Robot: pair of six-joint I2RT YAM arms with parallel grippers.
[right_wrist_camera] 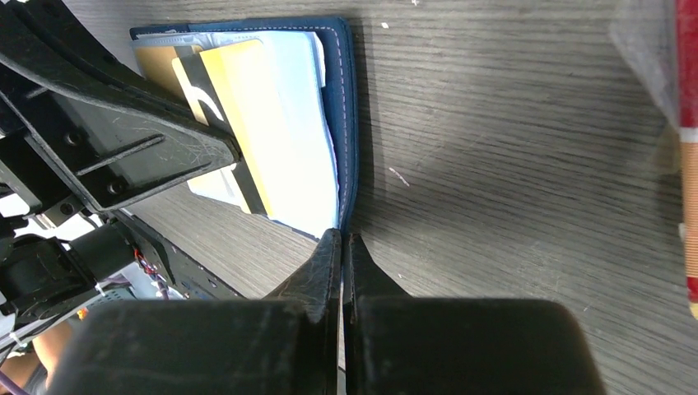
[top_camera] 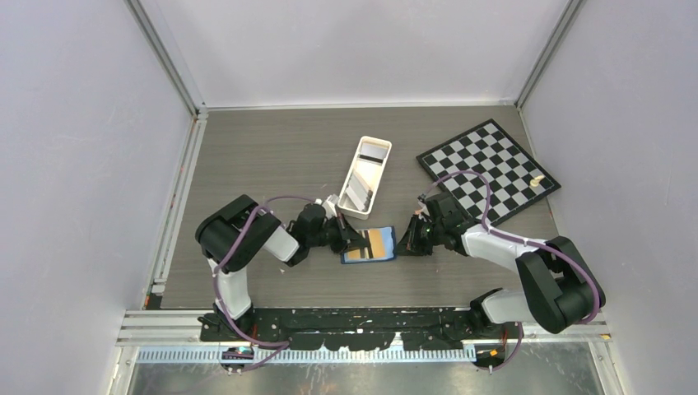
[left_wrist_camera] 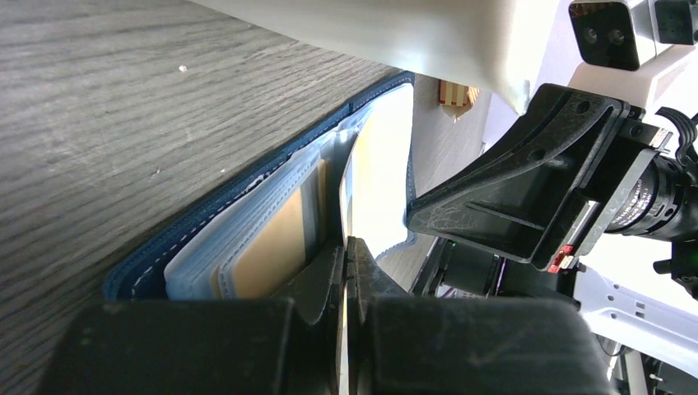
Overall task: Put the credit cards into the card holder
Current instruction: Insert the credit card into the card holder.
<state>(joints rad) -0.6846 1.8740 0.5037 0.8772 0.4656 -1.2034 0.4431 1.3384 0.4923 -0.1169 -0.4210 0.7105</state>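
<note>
The navy card holder (top_camera: 370, 256) lies open on the table between both arms. A tan credit card (right_wrist_camera: 234, 90) with a dark stripe rests at a slant on its pale blue sleeves (left_wrist_camera: 247, 239). My left gripper (left_wrist_camera: 346, 243) is shut on this card; in the top view it (top_camera: 344, 239) sits at the holder's left side. My right gripper (right_wrist_camera: 342, 236) is shut, its tips against the corner of the navy cover (right_wrist_camera: 351, 99), at the holder's right edge (top_camera: 409, 241). More credit cards (top_camera: 372, 153) lie in the white tray.
The long white tray (top_camera: 383, 162) stands just behind the holder, close to my left wrist. A chessboard (top_camera: 486, 169) with one small pale piece (top_camera: 537, 178) lies at the back right. A red-orange banded thing (right_wrist_camera: 686, 99) shows at the right wrist view's edge.
</note>
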